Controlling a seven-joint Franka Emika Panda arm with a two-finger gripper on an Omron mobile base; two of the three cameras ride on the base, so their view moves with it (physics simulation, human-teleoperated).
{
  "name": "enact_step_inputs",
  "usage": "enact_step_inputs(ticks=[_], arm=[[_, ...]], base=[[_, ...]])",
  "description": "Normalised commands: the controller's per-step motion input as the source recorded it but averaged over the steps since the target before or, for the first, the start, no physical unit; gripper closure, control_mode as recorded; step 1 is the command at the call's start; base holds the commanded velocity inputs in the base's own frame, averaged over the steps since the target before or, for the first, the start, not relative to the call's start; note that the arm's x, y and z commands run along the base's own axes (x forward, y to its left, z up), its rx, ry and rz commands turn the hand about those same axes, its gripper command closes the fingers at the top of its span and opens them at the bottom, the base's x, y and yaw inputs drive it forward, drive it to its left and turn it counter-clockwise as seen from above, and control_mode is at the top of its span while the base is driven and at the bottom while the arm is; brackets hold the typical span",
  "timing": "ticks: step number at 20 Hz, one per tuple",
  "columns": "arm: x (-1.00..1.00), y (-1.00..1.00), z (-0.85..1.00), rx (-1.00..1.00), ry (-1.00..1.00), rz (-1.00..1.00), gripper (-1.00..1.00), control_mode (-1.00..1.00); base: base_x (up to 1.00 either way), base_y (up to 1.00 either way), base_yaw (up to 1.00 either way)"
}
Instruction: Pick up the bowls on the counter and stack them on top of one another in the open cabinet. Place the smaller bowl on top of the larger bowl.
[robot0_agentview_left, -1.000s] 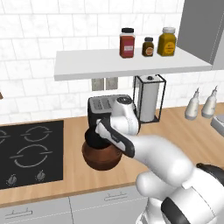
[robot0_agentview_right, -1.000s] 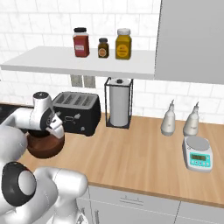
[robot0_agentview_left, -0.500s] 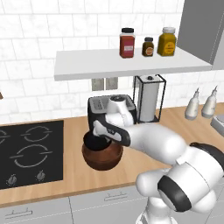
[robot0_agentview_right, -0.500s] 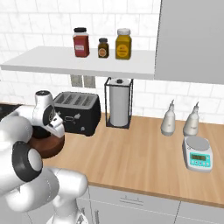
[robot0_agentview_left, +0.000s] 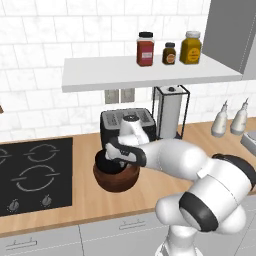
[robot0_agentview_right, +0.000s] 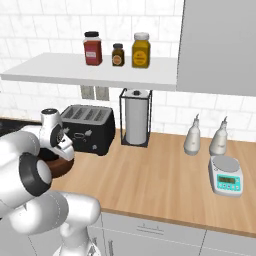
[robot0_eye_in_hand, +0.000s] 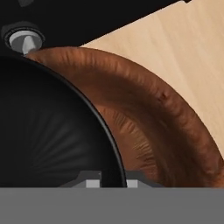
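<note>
While the black bowl (robot0_eye_in_hand: 48, 131) sits inside the brown bowl (robot0_agentview_left: 116, 178) on the table (robot0_agentview_left: 70, 215) in front of the toaster (robot0_agentview_left: 126, 120), the stack has yet to reach the white shelf (robot0_agentview_left: 150, 72) above. The jaws (robot0_agentview_left: 113, 156) are nearly pressed together, pinching the thin rim of the black bowl, as the hand view suggests. Releasing cleanly here looks like the step: spread the jaws straight apart, then rise vertically so the rim is not dragged. Lifting both bowls later probably calls for a grip on the thick brown wall. The brown bowl is deep, round and wood-grained, with a rough matte look; the black one is shallow, glossy and smooth, so it may slide. The table is light wood-grain.
</note>
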Motion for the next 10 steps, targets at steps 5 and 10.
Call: enact_step_inputs(ticks=[5,10], arm=[[-0.08,0.00,0.06,0.00,0.00,0.00,1.00,-1.00],[-0.09,-0.03,0.11,0.00,0.00,0.00,1.00,-1.00]], base=[[0.00,0.00,0.00],[0.00,0.00,0.00]])
